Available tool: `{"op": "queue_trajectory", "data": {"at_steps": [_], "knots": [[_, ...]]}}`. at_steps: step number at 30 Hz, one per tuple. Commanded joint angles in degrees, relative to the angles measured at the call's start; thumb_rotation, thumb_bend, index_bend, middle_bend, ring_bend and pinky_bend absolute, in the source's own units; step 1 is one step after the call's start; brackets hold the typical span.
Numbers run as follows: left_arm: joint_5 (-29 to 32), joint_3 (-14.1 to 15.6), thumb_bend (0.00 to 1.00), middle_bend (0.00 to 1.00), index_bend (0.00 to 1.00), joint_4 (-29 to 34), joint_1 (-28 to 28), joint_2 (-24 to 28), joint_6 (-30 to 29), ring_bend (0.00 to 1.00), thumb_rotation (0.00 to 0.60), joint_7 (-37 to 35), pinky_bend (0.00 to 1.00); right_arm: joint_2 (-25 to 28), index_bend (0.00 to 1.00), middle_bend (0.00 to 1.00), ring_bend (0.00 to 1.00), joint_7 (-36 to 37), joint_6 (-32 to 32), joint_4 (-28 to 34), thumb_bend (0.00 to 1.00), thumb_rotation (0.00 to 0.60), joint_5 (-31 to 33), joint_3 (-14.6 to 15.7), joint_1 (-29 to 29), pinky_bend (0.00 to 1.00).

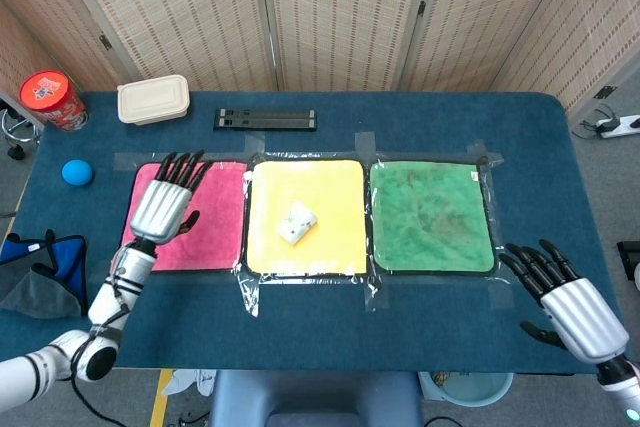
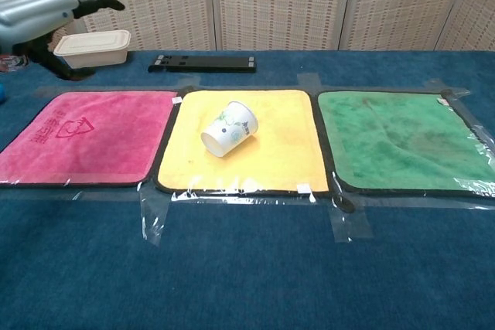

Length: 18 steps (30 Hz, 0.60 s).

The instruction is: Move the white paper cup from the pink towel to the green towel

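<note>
The white paper cup (image 1: 297,222) (image 2: 229,128) lies on its side on the yellow towel (image 1: 330,187) (image 2: 271,152), between the pink towel (image 1: 220,232) (image 2: 100,141) and the green towel (image 1: 430,215) (image 2: 402,141). My left hand (image 1: 165,205) (image 2: 35,9) hovers over the pink towel with its fingers spread, holding nothing. My right hand (image 1: 565,297) is open at the table's front right, below the green towel, and does not show in the chest view.
A red can (image 1: 48,99), a cream lidded box (image 1: 153,99) (image 2: 93,46) and a black bar (image 1: 265,119) (image 2: 203,62) line the far side. A blue ball (image 1: 77,172) lies left of the pink towel. Clear tape holds the towels down.
</note>
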State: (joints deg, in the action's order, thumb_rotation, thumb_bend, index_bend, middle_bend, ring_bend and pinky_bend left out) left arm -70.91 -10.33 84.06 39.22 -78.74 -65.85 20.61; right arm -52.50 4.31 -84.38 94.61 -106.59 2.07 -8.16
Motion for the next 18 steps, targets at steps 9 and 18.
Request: {"op": "queue_trajectory", "data": {"at_steps": [9,18], "knots": [[-3.88,4.1,0.39,0.0,0.0,7.0,-8.57,7.4,-8.13,0.0,0.6,-3.16,0.0,1.51,0.1,0.11,0.12,-5.98,23.75,10.28,0.13,0.6,2.77,-6.07,-17.84,0.0],[-6.64,4.94,0.39,0.0,0.01,11.0,-11.4,10.2,-10.76,0.0,0.6,-3.44,0.0,-6.33,0.12,0.14,0.13,-19.57,42.7,11.61,0.13,0.6,13.53,-12.95,-32.12,0.0]]}}
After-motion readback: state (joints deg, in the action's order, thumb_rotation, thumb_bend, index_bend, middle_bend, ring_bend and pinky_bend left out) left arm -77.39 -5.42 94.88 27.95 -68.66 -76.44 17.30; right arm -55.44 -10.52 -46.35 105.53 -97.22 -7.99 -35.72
